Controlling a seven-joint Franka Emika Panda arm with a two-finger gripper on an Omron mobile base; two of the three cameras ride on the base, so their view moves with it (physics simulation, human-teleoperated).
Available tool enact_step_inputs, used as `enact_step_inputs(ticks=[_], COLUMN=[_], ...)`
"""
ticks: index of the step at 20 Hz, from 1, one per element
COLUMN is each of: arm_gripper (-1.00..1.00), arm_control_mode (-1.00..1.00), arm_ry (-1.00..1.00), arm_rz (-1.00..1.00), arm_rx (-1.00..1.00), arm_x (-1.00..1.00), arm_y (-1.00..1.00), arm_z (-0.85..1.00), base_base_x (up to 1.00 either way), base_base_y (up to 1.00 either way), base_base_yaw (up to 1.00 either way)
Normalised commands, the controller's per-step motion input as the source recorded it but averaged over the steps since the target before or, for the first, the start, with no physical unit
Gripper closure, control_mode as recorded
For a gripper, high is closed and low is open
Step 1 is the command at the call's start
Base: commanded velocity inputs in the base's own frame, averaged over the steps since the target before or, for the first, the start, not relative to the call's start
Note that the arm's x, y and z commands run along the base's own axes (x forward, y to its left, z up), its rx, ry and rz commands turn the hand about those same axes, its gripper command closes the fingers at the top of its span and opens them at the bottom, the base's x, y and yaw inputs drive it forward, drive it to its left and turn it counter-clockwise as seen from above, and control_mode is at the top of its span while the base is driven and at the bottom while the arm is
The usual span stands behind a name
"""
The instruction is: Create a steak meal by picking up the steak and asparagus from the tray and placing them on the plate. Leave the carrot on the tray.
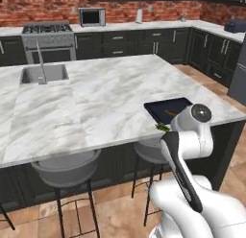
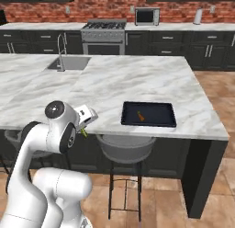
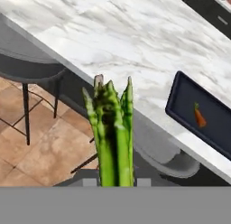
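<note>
Marble counter (image 3: 113, 33) edge; gripper (image 3: 116, 182) clamps asparagus (image 3: 112, 133).

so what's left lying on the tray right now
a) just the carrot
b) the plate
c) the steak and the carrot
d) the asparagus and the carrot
a: the dark tray holds just the orange carrot, while the asparagus is off it, in the pincer.

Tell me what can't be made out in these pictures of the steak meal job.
- Gripper fingertips: hand view, behind the asparagus and the bottom edge.
- Asparagus stalks' lower ends: hand view, cut off at the bottom.
- Tray: left base view, near part covered by the arm; hand view, cut by the right edge.
- Carrot: base views, too small for detail.
</note>
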Motion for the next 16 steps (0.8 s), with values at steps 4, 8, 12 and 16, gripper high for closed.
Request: enact_step_inputs(ticks=[4,8,12,16], arm_gripper=[1.0,1.0,1.0,1.0], arm_control_mode=[1.0,1.0,1.0,1.0], arm_ry=[0.0,0.0,0.0,0.0], arm_rz=[0.0,0.0,0.0,0.0], arm_rx=[0.0,0.0,0.0,0.0], arm_x=[0.0,0.0,0.0,0.0], arm_y=[0.0,0.0,0.0,0.0], arm_z=[0.0,0.0,0.0,0.0], base_base_x=[-0.16,-0.02,0.01,0.18], base_base_y=[1.0,1.0,1.0,1.0], base_base_yaw=[0.0,0.0,0.02,0.02])
